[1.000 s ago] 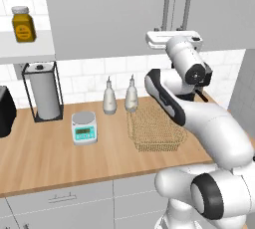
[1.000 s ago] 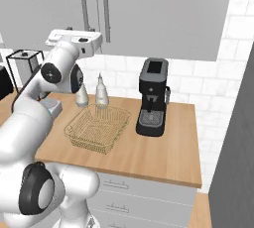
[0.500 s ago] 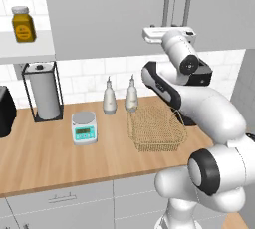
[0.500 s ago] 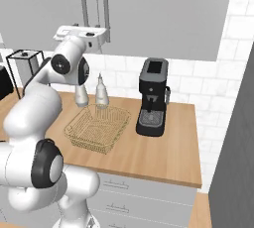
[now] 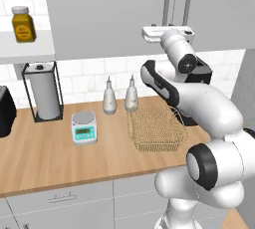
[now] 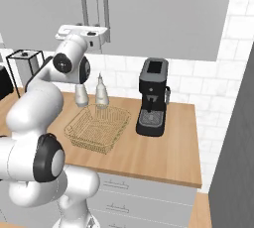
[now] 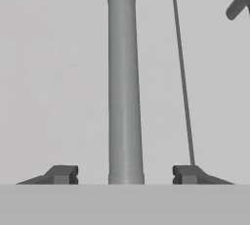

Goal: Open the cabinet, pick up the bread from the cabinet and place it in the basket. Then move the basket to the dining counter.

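Cabinet (image 5: 149,9) doors shut, bread presumably inside, unseen; the left door's bar handle (image 7: 124,82) now stands between the hand's (image 7: 125,174) fingertips, which have begun narrowing from full spread but don't touch it, so hand open, gripping nothing. Arm has risen to the handles over the last second. Basket (image 5: 155,127) sits empty on the table (image 5: 45,148) at 6 o'clock below the hand; opening comes first.
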Controlling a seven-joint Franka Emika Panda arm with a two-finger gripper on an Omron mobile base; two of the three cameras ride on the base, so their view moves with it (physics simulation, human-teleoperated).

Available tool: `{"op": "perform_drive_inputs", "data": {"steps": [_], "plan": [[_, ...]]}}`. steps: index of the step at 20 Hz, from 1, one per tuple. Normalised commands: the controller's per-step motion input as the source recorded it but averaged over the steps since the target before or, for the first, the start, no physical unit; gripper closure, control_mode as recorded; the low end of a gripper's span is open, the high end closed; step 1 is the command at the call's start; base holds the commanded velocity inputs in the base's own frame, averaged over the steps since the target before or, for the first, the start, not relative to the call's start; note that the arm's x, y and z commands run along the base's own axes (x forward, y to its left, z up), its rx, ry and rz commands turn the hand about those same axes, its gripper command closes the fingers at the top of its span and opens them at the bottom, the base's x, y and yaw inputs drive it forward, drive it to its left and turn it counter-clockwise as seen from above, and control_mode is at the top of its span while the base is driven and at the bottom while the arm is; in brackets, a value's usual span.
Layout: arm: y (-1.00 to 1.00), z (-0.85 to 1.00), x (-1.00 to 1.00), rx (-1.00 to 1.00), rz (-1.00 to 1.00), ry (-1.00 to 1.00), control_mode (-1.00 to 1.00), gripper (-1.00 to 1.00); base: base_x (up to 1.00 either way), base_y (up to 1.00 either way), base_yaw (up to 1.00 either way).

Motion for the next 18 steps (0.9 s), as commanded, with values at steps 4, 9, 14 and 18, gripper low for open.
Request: {"op": "perform_drive_inputs", "data": {"steps": [4, 9, 14, 18], "plan": [[0.0, 0.0, 0.0, 0.0, 0.0, 0.0, -1.0, 1.0, 0.0, 0.0, 0.0], [0.0, 0.0, -0.07, 0.0, 0.0, 0.0, -1.0, 1.0, 0.0, 0.0, 0.0], [0.2, 0.0, -0.63, -0.01, 0.0, 0.0, -1.0, 1.0, 0.0, 0.0, 0.0], [0.39, 0.0, -1.0, -0.03, -0.03, 0.0, -1.0, 1.0, 0.0, 0.0, 0.0]]}}
